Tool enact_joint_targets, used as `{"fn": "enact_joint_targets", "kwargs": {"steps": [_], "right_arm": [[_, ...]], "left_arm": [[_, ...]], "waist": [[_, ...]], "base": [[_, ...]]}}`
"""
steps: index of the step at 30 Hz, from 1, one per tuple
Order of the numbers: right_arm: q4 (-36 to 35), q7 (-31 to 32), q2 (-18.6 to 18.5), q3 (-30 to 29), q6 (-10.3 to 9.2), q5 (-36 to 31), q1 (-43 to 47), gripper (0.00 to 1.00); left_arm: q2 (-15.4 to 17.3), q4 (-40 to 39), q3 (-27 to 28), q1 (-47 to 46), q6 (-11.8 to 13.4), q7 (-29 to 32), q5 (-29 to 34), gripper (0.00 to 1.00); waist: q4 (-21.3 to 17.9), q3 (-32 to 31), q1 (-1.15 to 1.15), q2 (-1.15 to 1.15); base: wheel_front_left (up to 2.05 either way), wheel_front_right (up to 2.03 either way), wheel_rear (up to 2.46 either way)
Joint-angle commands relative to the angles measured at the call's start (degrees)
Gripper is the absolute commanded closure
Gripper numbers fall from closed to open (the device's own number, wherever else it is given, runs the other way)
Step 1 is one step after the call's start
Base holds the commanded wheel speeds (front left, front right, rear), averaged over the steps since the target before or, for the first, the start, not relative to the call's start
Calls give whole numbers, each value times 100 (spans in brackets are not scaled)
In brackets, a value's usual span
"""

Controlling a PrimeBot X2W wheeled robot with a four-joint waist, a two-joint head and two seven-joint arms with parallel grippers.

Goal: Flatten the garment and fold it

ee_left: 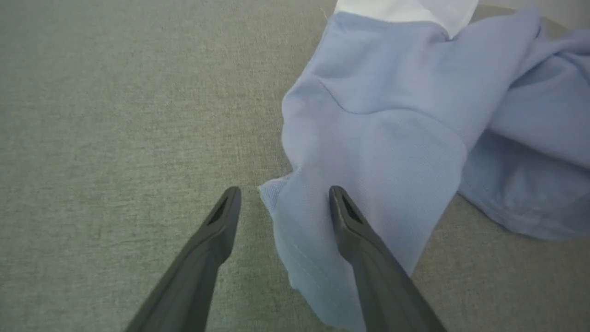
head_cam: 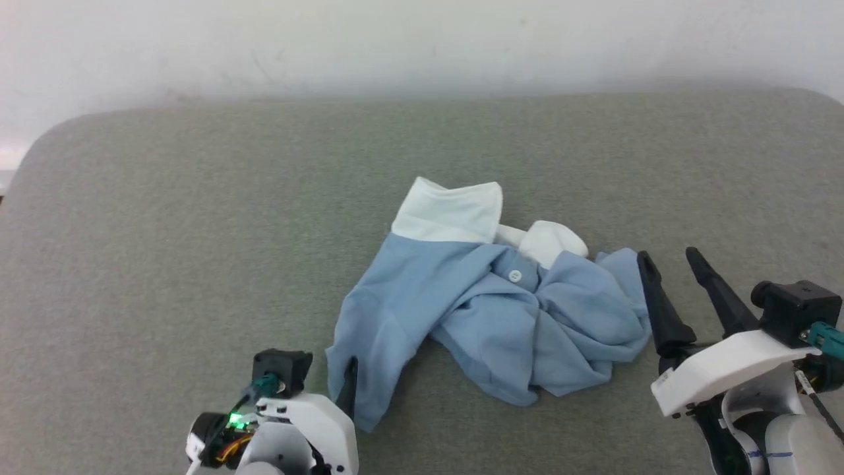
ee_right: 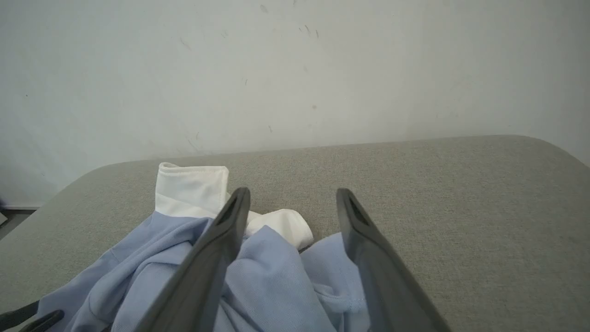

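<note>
While garment (head_cam: 501, 310) is lying crumpled (flatten step), L end effector (ee_left: 283, 203) is straddling its 7 o'clock edge, R end effector (head_cam: 667, 258) hovering at 3 o'clock, both released; next likely: pinch, spread.

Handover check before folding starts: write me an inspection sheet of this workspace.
Surface: grey fabric pad, rounded corners.
Job's things: garment crumpled, unfolded; white collar at its far side.
Clutter: nothing seen.
Grippers: left gripper jaws open, straddling the garment's near edge; right gripper jaws open, at its right edge.
Cables: teal cable at right wrist camera; a like one at left.
Surroundings: pale wall behind the pad.
</note>
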Motion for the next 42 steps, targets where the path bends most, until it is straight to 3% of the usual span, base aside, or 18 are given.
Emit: {"fn": "enact_joint_targets", "kwargs": {"steps": [1,6,7,8,9,12,17,22,26,27,28,32,38,42], "right_arm": [[-1,-7,18,23,-5,52,42,0],[17,-22,19,125,-5,127,12,0],[26,-25,19,133,-5,137,13,0],[38,-23,19,142,-5,147,14,0],[50,-18,19,154,-5,160,11,0],[80,-7,19,191,-5,216,-6,0],[100,-2,19,166,-5,233,-44,0],[157,31,19,65,-5,226,-105,0],[254,121,19,-35,-5,217,-113,0],[274,147,19,-57,-5,204,-111,0],[290,169,19,-85,-5,197,-106,0],[375,236,19,-234,-5,161,-113,0],[605,454,19,-332,-5,-121,-452,0],[1148,956,19,-382,-5,-287,-923,0]], "left_arm": [[-10,16,-4,-34,56,158,-36,0],[-10,-125,-21,33,249,1299,-137,0],[-8,-176,-23,59,252,1491,-177,6],[5,-237,-30,82,230,1655,-218,72],[30,-318,-17,93,221,1751,-251,100],[151,-572,119,83,281,1769,-282,100],[452,-915,727,40,628,1506,-345,100],[849,-867,1436,112,1003,1441,-420,100],[920,-706,1749,240,1204,1459,-530,100],[883,-685,1795,269,1244,1427,-572,57],[829,-662,1809,306,1256,1411,-623,0],[599,-689,1763,403,1181,1091,-782,0],[308,-871,1671,298,1003,-560,-806,0],[232,-745,1521,161,922,-1470,-691,0]], "waist": [[-140,27,0,0],[-321,108,0,0],[-339,126,0,0],[-353,145,0,0],[-364,166,0,0],[-373,215,0,0],[-340,271,0,0],[-325,334,0,0],[-288,368,0,0],[-271,372,0,0],[-248,373,0,0],[-148,371,0,0],[33,426,0,0],[174,456,0,0]], "base": [[0,0,0],[0,0,0],[0,0,0],[0,0,0],[0,0,0],[0,0,0],[0,0,0],[0,0,0],[0,0,0],[0,0,0],[0,0,0],[0,0,0],[0,0,0],[0,0,0]]}}
